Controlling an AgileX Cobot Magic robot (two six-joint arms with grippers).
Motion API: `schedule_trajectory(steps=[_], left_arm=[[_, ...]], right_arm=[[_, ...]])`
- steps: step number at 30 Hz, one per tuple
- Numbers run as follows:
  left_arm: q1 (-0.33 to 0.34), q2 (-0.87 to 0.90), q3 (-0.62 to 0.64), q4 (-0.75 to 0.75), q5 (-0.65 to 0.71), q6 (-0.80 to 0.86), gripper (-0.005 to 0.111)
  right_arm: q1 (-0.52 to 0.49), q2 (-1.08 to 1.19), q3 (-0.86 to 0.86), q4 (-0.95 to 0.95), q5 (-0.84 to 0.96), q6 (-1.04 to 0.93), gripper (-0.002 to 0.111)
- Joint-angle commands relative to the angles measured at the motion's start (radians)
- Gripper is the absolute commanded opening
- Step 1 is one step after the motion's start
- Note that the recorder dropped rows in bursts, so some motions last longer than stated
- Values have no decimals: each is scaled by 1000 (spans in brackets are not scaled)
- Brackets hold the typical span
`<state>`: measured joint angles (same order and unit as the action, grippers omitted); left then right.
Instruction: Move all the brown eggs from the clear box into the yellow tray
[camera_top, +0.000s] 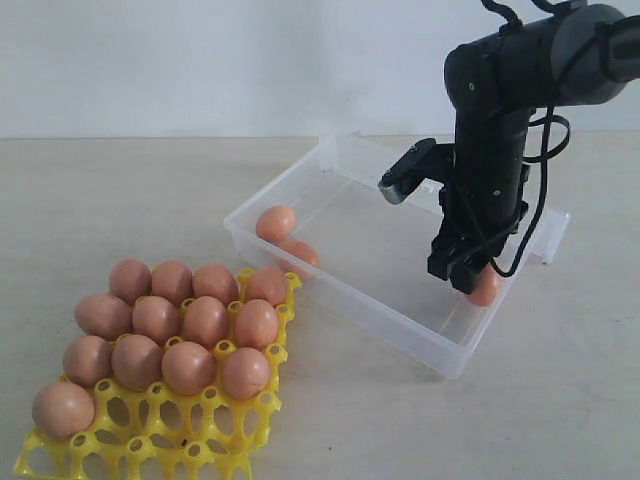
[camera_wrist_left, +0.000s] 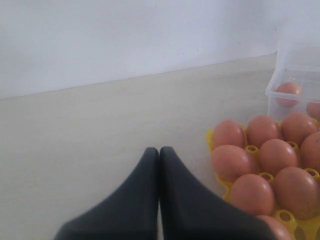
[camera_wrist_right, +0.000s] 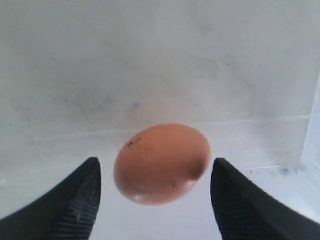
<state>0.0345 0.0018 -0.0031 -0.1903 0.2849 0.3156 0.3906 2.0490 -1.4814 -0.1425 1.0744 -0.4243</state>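
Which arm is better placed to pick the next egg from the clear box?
Right. The right gripper, open, straddles an egg in the clear box; the left gripper is shut outside it.

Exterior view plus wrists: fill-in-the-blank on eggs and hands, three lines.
The clear box holds ____ brown eggs.
The right hand straddles one of them, jaws ____ (open/shut).
The left hand, holding nothing near the yellow tray, is ____ (open/shut).
Missing words: three; open; shut.
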Motion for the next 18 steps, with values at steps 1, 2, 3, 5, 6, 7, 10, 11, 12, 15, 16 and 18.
schedule_trajectory(steps=[1, 2, 3, 5, 6, 7, 10, 11, 12, 15, 16, 18], left_arm=[[-9, -2, 3, 1, -1, -1, -4], [-9, -2, 3, 1, -1, -1, -4], [-9, -2, 3, 1, -1, -1, -4], [-9, -2, 3, 1, -1, -1, -4], [-9, -2, 3, 1, -1, -1, -4], [-9, -2, 3, 1, -1, -1, -4], [-9, -2, 3, 1, -1, -1, -4], [-9, -2, 3, 1, -1, -1, -4], [-9, -2, 3, 1, -1, -1, -4], [-9, -2, 3, 1, -1, -1, -4], [-9, -2, 3, 1, -1, -1, -4], [-9, -2, 3, 1, -1, -1, -4]], right_arm=[[-2, -14, 3, 13, 37, -35, 61], [-2, -14, 3, 12, 37, -33, 61], [-2, -13, 3, 12, 35, -26, 61], [-2, -10, 3, 12, 23, -11, 61], [-2, -5, 3, 12, 16, -1, 61], [-2, -1, 3, 12, 11, 13, 61], [-2, 31, 3, 29, 6, 54, 61], [-2, 43, 3, 40, 6, 56, 61], [-2, 52, 3, 56, 6, 56, 61], [-2, 70, 3, 75, -20, 54, 61], [-2, 72, 3, 75, -35, 54, 61], [-2, 74, 3, 75, -65, 54, 61]])
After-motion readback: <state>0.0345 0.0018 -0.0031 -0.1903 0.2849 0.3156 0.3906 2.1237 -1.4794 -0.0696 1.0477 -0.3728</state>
